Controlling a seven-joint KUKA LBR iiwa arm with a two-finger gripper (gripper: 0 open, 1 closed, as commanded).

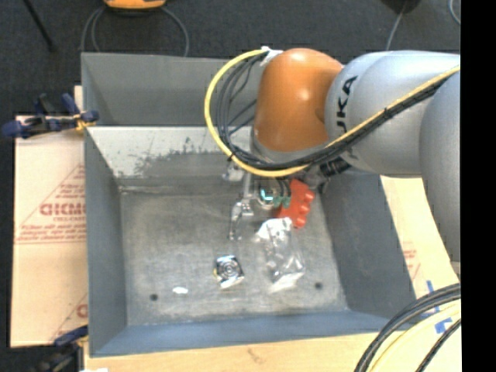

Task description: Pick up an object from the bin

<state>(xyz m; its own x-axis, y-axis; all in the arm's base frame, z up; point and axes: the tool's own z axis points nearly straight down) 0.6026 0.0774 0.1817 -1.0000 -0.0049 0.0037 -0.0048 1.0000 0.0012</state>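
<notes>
Just beside gripper (pixel 242 211) lies red plastic obj (pixel 299 204), clear bag (pixel 280 256) near it

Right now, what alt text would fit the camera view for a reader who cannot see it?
The arm's tool hangs low in the grey bin near its back wall, beside a red object. Closer to the front wall lie crumpled clear plastic and a small silvery object.

Four loose things in the bin (pixel 103 246) — one red plastic piece (pixel 301 204) at two o'clock, one clear wrapper (pixel 280 259) at four, one shiny foil lump (pixel 229 270) at six, one white scrap (pixel 180 291) at seven.
</notes>
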